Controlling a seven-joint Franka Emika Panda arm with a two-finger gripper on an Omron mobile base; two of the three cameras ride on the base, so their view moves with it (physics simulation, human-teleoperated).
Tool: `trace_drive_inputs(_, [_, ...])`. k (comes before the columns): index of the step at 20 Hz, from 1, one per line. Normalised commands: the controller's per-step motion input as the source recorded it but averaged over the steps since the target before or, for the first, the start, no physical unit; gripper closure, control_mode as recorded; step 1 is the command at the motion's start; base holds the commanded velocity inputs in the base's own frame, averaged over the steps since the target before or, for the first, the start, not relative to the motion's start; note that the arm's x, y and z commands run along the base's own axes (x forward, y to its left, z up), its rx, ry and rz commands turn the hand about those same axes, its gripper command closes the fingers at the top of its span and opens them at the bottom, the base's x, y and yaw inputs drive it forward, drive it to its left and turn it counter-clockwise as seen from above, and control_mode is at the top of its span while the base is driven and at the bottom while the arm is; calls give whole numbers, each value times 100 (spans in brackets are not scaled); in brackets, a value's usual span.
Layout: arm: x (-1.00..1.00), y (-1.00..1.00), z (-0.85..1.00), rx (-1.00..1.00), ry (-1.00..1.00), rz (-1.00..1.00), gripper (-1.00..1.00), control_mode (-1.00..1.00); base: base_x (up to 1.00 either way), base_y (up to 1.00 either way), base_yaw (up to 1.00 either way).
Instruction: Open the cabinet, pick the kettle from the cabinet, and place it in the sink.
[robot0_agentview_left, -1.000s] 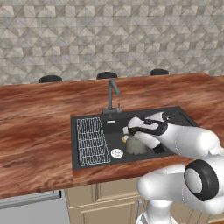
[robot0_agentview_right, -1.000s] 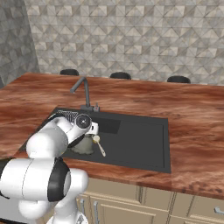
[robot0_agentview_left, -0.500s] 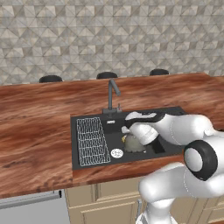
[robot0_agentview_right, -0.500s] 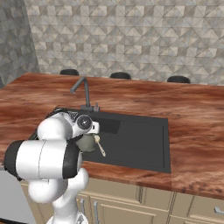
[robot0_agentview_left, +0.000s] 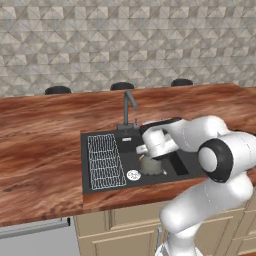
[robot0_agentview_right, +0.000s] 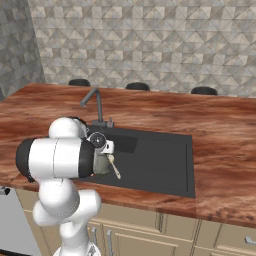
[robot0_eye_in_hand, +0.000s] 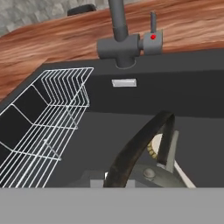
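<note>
Kettle (robot0_eye_in_hand: 148, 173): one, in sink (robot0_agentview_left: 185, 165) | claw (robot0_agentview_left: 150, 155): clenched on kettle handle | faucet (robot0_eye_in_hand: 124, 43): one

You see the kettle (robot0_agentview_left: 151, 165) half hidden under the wrist, and its body is cut off in the hand view. The arm covers the sink's (robot0_agentview_right: 165, 172) left end in the right base view.

Our arm folds forward and down, elbow raised, wrist bent over the sink (robot0_agentview_left: 97, 139). Our tool (robot0_agentview_left: 148, 156) hangs low inside the basin, just right of its wire rack, jaws clamped on the kettle (robot0_agentview_left: 152, 166) handle.
</note>
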Motion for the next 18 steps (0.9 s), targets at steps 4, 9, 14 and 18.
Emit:
trace_drive_inputs(4, [12,6,-39,-1,0,0,100,-100,0,0,0])
trace_drive_inputs(9, [6,6,-34,-2,-3,0,100,-100,0,0,0])
trace_drive_inputs(14, [5,0,-27,-1,-8,0,100,-100,0,0,0])
trace_drive_inputs(18, [15,0,-24,0,-5,0,100,-100,0,0,0])
